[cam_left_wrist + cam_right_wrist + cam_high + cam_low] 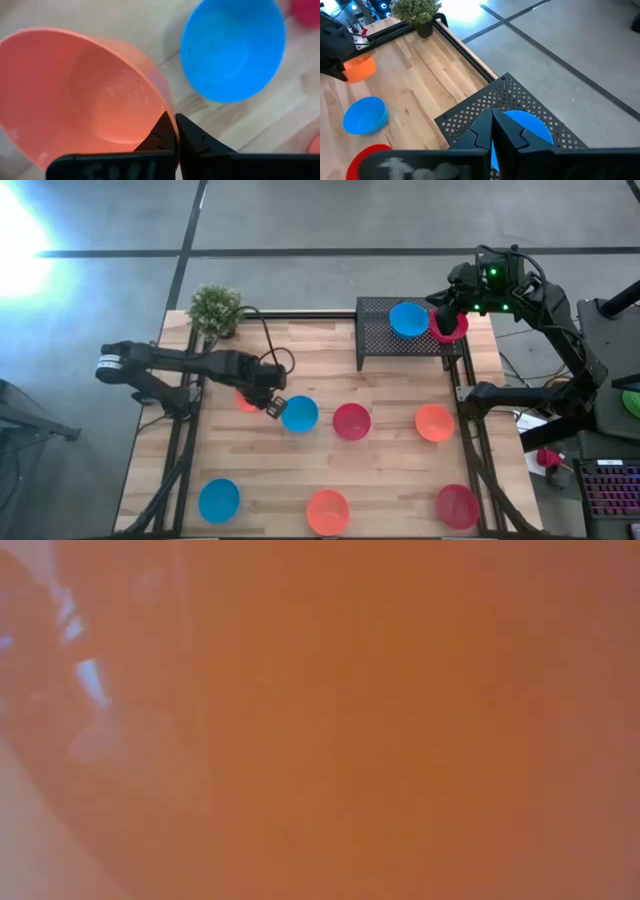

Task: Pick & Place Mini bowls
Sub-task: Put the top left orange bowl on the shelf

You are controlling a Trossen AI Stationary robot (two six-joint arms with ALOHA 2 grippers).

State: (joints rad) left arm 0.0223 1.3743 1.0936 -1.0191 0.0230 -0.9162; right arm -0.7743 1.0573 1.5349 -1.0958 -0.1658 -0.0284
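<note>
Pinching a glossy orange mini bowl's [75,95] rim with our left gripper [174,131], we are hovering beside the blue bowl [232,47]; right gripper [492,131] fingers pressed together over the mesh rack [520,102].

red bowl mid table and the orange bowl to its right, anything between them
Nothing: in the high view only bare wood separates the red bowl and the orange bowl.

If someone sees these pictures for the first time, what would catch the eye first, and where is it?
First, the bright mini bowls scattered over the wooden table: red, blue and orange ones across its middle and near edge. Next, the left gripper, shut on the rim of an orange bowl, beside a blue bowl near the table's middle. Last, the black mesh rack at the far right, where a second blue bowl sits and the right gripper hangs above.
</note>
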